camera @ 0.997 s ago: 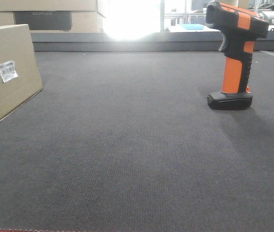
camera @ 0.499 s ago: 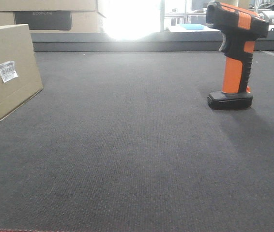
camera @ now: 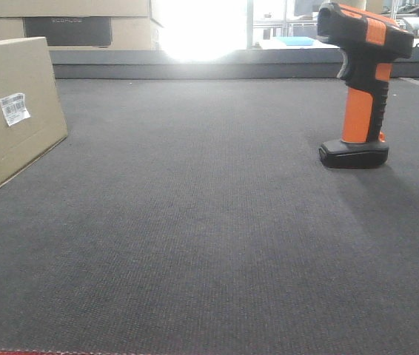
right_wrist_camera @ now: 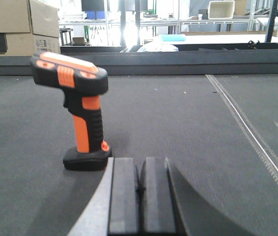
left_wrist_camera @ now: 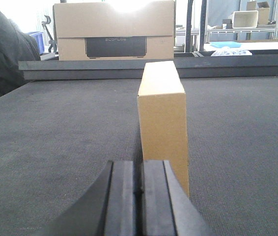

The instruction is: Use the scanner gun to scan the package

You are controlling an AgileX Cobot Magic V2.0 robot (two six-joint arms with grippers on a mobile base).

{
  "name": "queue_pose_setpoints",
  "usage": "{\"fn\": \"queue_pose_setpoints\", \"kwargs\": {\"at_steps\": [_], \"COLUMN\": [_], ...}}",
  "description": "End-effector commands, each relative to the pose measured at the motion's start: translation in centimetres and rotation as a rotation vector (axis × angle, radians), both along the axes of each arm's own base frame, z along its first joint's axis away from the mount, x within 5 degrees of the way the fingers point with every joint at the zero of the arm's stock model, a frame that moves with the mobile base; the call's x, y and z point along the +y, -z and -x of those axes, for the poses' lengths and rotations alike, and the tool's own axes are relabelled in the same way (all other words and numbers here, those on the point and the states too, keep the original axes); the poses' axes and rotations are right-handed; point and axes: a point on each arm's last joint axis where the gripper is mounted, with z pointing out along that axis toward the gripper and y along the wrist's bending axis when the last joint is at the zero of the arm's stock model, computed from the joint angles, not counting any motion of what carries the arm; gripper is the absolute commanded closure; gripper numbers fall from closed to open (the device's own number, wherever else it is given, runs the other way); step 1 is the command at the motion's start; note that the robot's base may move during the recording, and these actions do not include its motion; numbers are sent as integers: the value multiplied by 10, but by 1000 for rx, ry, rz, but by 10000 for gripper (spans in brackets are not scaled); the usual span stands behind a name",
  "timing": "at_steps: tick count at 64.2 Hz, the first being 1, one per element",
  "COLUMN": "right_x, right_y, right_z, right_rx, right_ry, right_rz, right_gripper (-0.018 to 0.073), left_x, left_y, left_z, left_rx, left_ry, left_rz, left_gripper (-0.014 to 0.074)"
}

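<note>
I see a dark grey mat filling the whole workspace, with a raised dark ledge along its far side. Behind that ledge sits a big cardboard box with a dark panel; the print on the panel looks like "ECOFLOW", though I read it only faintly. The package stands on the mat at the left edge of the front view, its face carrying a small white barcode sticker whose digits are too small to read. In the left wrist view it stands upright just ahead of the left gripper, whose jaws are pressed together on nothing. The scanner stands upright on its black foot at far right, well apart from the package. The right gripper sits near it, jaws likewise closed and empty.
</note>
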Motion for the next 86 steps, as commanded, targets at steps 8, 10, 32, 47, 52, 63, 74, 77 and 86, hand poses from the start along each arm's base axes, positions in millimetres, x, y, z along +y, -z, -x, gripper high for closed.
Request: {"fn": "queue_pose_setpoints", "kwargs": {"at_steps": [8, 10, 32, 47, 52, 63, 74, 77, 86], "right_x": [-3, -3, -4, -4, -4, -4, -4, -4, -4], "right_y": [11, 12, 12, 12, 12, 12, 12, 12, 12], "right_z": [1, 1, 1, 1, 1, 1, 1, 1, 1], "right_rx": [15, 23, 25, 23, 23, 23, 23, 23, 23], "right_ry": [49, 56, 66, 67, 67, 67, 67, 67, 67], "right_rz": [-9, -9, 11, 11, 11, 11, 11, 11, 11], "right_gripper": [711, 711, 711, 711, 711, 711, 711, 711, 711], "left_x": [0, 0, 0, 0, 0, 0, 0, 0, 0], "left_y": [-2, -2, -2, -2, -2, -2, -2, -2, -2], "left_z": [1, 1, 1, 1, 1, 1, 1, 1, 1], "left_rx": [-26, -26, -26, -26, -26, -26, -26, -26, -26], "left_ry": [-2, -2, -2, -2, -2, -2, -2, -2, -2], "left_rz": [7, 7, 7, 7, 7, 7, 7, 7, 7], "left_gripper": [707, 707, 707, 707, 707, 707, 707, 707, 707]}}
